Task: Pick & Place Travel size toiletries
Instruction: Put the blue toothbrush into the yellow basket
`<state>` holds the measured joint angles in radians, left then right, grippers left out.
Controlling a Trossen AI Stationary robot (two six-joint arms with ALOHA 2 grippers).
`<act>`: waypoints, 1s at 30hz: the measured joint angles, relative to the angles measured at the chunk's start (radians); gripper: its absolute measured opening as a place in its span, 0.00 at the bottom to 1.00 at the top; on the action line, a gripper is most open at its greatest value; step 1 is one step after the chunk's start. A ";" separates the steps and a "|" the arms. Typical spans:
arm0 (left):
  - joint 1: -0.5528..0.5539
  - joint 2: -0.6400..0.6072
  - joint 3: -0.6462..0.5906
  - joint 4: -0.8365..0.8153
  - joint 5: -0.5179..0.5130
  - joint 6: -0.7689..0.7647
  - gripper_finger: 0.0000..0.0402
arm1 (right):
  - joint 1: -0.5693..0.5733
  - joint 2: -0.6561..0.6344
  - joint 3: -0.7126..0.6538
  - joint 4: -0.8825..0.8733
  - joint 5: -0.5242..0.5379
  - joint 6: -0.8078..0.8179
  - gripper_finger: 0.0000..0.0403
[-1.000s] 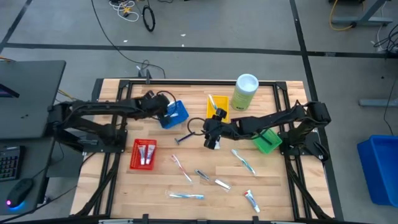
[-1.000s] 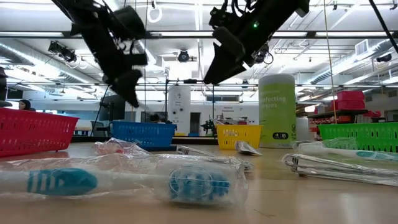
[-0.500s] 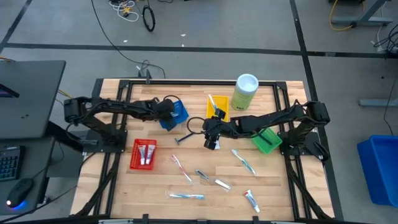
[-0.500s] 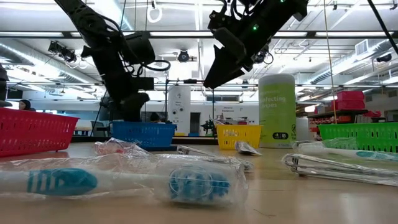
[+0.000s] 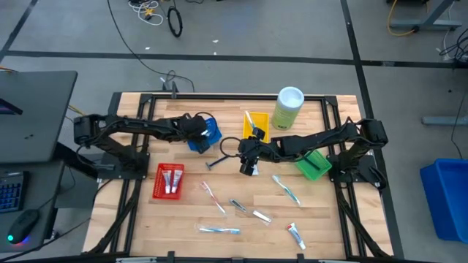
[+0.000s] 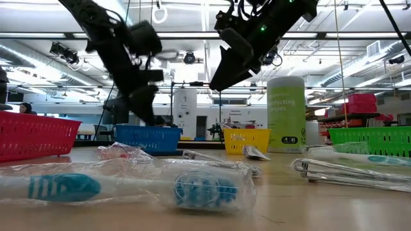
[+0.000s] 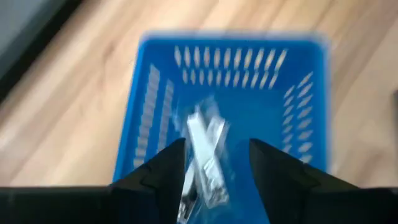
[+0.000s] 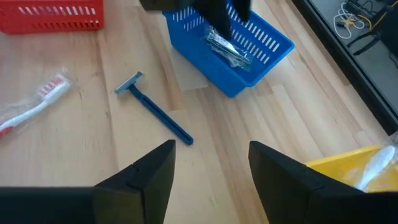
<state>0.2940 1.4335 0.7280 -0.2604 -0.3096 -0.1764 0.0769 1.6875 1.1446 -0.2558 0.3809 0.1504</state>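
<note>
My left gripper (image 7: 217, 147) hangs open above the blue tray (image 7: 155, 112), (image 5: 208, 133). A clear-wrapped toiletry (image 7: 205, 158), (image 8: 227, 50) lies on the tray's floor below the fingers. My right gripper (image 8: 211, 148), (image 5: 248, 166) hovers open over bare wood at mid-table. Just to its left, a blue razor (image 8: 153, 107), (image 5: 215, 163) lies flat on the table. Two white tubes lie in the red tray (image 5: 168, 181). Wrapped toothbrushes (image 5: 287, 188), (image 5: 219, 229) and small tubes (image 5: 295, 234) lie scattered on the near half of the table.
A yellow tray (image 5: 255, 124) with an item in it and a tall pale-green canister (image 5: 288, 107) stand at the far side. A green tray (image 5: 315, 166) sits under the right arm. A red-bristled toothbrush (image 8: 31, 106) lies near the razor.
My left gripper has stayed over the blue tray. It went down to the tray's rim, then rose a little. My right gripper has stayed where it was.
</note>
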 joint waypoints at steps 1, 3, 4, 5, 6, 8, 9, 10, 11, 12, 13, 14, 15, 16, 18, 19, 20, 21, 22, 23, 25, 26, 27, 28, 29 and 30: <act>-0.007 -0.018 0.010 -0.001 0.000 0.000 0.46 | 0.000 0.000 0.000 0.000 0.000 0.006 0.54; -0.026 -0.052 0.034 0.002 0.000 -0.003 0.45 | 0.000 0.000 0.000 0.000 -0.001 0.025 0.55; -0.038 -0.071 0.042 0.006 0.002 -0.003 0.45 | 0.000 0.000 0.000 -0.001 0.000 0.032 0.55; -0.051 -0.090 0.050 0.013 0.013 -0.003 0.45 | 0.000 0.000 0.000 -0.001 -0.001 0.039 0.55; -0.064 -0.113 0.051 0.021 0.025 -0.003 0.45 | 0.000 0.000 0.000 -0.001 -0.001 0.047 0.56; -0.096 -0.150 0.052 0.038 0.043 -0.001 0.45 | 0.000 0.000 0.000 -0.002 -0.001 0.054 0.56; -0.113 -0.165 0.052 0.035 0.046 0.000 0.45 | 0.000 0.000 -0.003 0.001 -0.001 0.055 0.57; -0.132 -0.180 0.050 0.029 0.044 -0.002 0.45 | 0.000 0.000 -0.008 0.001 -0.008 0.054 0.57; -0.152 -0.192 0.048 0.031 0.043 -0.004 0.44 | 0.000 0.000 -0.013 0.002 -0.025 0.055 0.57; -0.172 -0.202 0.044 0.037 0.042 -0.007 0.44 | -0.001 0.000 -0.017 0.002 -0.043 0.055 0.57; -0.192 -0.211 0.039 0.038 0.042 -0.014 0.44 | -0.002 0.000 -0.021 0.002 -0.066 0.055 0.57; -0.214 -0.216 0.033 0.034 0.042 -0.024 0.44 | -0.003 0.000 -0.025 0.005 -0.091 0.055 0.56; -0.236 -0.218 0.027 0.034 0.042 -0.033 0.44 | -0.004 0.000 -0.030 0.014 -0.114 0.058 0.56; -0.259 -0.219 0.020 0.040 0.043 -0.045 0.44 | -0.004 0.000 -0.036 0.019 -0.131 0.065 0.55; -0.303 -0.219 0.009 0.043 0.043 -0.044 0.44 | -0.004 0.000 -0.051 0.043 -0.156 0.086 0.54; -0.324 -0.217 0.004 0.043 0.043 -0.041 0.44 | -0.004 0.000 -0.059 0.058 -0.160 0.101 0.53; -0.344 -0.210 0.002 0.043 0.043 -0.043 0.44 | -0.004 0.000 -0.067 0.070 -0.173 0.113 0.53; -0.362 -0.203 0.002 0.043 0.043 -0.048 0.44 | -0.004 0.000 -0.074 0.077 -0.176 0.127 0.52; -0.379 -0.201 0.000 0.038 0.041 -0.052 0.44 | -0.003 0.000 -0.080 0.075 -0.175 0.137 0.52; -0.394 -0.193 0.000 0.047 0.039 -0.053 0.44 | -0.002 0.000 -0.085 0.072 -0.173 0.143 0.51; -0.419 -0.186 0.000 0.064 0.039 -0.050 0.44 | 0.003 0.000 -0.088 0.051 -0.172 0.156 0.51; -0.428 -0.186 0.000 0.066 0.039 -0.048 0.44 | 0.007 -0.001 -0.088 0.025 -0.172 0.157 0.50; -0.434 -0.186 0.000 0.081 0.039 -0.048 0.44 | 0.012 -0.002 -0.088 -0.012 -0.173 0.160 0.50; -0.438 -0.187 0.000 0.089 0.038 -0.048 0.44 | 0.020 -0.004 -0.088 -0.062 -0.174 0.174 0.50; -0.440 -0.187 0.000 0.092 0.037 -0.049 0.44 | 0.029 -0.006 -0.088 -0.119 -0.176 0.205 0.50; -0.441 -0.187 0.000 0.096 0.037 -0.048 0.44 | 0.038 -0.006 -0.088 -0.175 -0.179 0.245 0.49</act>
<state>-0.1474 1.2461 0.7284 -0.1645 -0.2722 -0.2249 0.1146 1.6814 1.0569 -0.4311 0.2020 0.3951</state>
